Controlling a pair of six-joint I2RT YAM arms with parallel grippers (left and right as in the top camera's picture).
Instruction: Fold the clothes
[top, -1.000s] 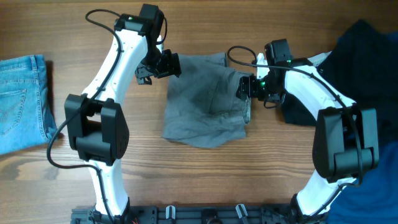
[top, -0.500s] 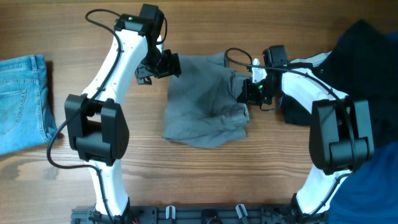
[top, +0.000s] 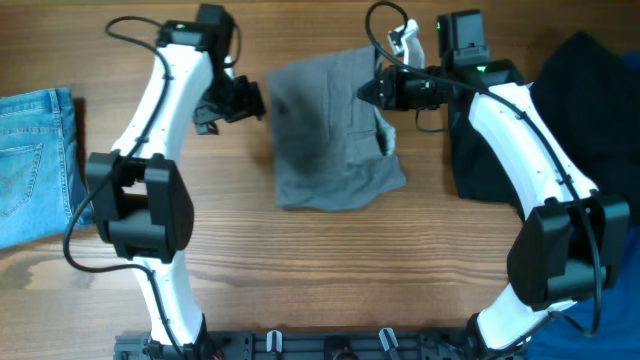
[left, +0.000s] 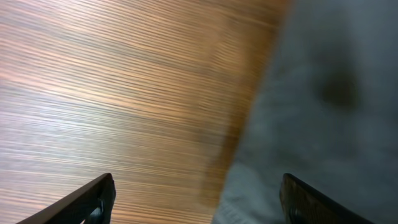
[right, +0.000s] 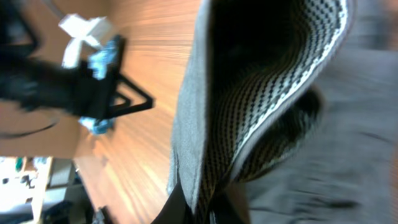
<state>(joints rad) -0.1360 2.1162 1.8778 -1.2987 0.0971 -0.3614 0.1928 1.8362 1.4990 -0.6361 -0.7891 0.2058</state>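
Pinching the shorts (top: 335, 135), your right gripper (top: 383, 88) is closed tight on their edge. Your left gripper (top: 252, 100) hangs wide open, shorts just beside it.

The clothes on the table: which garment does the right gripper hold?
The grey shorts in the middle: the right gripper pinches their edge. The denim at far left and the black garment at right are not gripped.

The fingers (right: 176, 206) clamp a fold of the grey shorts (right: 189, 118), mesh lining (right: 267, 93) exposed.
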